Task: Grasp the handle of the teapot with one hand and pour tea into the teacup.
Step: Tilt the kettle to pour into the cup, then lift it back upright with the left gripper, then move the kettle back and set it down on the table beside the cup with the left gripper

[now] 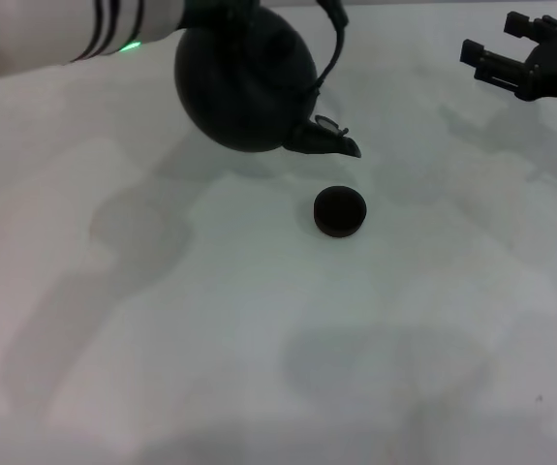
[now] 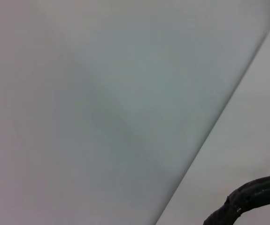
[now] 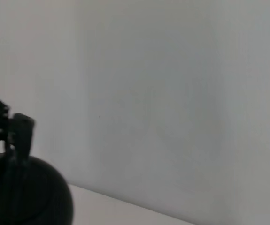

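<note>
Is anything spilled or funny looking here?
No spill shows on the table. The teapot hangs tilted in the air, its spout aimed down toward the teacup, which fits pouring. The right claw sits off to the side.

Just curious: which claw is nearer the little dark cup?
Left. It holds the teapot tilted, spout just above and behind the teacup. The right claw hangs far off to the cup's right.

Surface [image 1: 259, 368]: plain white/pale grey, matte, w/ soft shadows across it. Only item resting directly on it is the teacup [image 1: 340, 211], small, round, dark, upright, approx. mid-surface, slightly to robot's right.
</note>
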`<state>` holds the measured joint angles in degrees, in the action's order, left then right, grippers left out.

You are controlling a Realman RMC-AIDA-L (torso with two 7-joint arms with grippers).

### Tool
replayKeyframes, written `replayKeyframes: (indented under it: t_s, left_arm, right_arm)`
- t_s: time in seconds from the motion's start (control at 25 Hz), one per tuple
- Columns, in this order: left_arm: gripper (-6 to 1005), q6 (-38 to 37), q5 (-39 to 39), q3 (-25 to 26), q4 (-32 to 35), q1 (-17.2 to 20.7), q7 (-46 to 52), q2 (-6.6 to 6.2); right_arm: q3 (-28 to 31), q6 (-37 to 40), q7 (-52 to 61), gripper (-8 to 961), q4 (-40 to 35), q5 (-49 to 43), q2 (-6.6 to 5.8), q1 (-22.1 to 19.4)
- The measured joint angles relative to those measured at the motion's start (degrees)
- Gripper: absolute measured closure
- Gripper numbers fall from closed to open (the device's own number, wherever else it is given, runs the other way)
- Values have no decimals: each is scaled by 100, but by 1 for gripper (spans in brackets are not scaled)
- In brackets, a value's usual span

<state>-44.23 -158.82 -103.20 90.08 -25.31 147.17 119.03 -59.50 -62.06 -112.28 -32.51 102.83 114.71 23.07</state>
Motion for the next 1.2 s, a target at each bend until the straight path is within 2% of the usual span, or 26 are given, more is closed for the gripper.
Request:
replayKeyframes:
  t_s: [0.2, 0.32, 0.48, 0.64, 0.76, 0.92, 1.2]
  left_arm:
    - [895, 12, 5, 230, 528, 702, 213, 7]
    - [895, 92, 107, 540, 764, 1158, 363, 6]
    - [894, 526, 587, 915, 820, 1693, 366, 5]
    - [894, 1061, 1201, 1138, 653, 2025, 204, -9]
    - [894, 1381, 1795, 1303, 423, 2117, -106, -7]
    - [893, 1553, 2990, 1802, 10, 2084, -723, -27]
    - [892, 827, 5609, 2841, -1029, 1819, -3161, -30]
  right_arm:
    - [0, 36, 12, 127, 0, 1, -2, 13]
    - [0, 46, 12, 127, 0, 0, -3, 13]
    - [-4, 52, 25, 127, 0, -3, -2, 13]
    - [-17, 54, 56, 127, 0, -63, -2, 13]
    - [-31, 54, 62, 127, 0, -70, -2, -6]
    - [-36, 55, 65, 128, 0, -94, -2, -19]
    - [-22, 54, 75, 128, 0, -141, -1, 1]
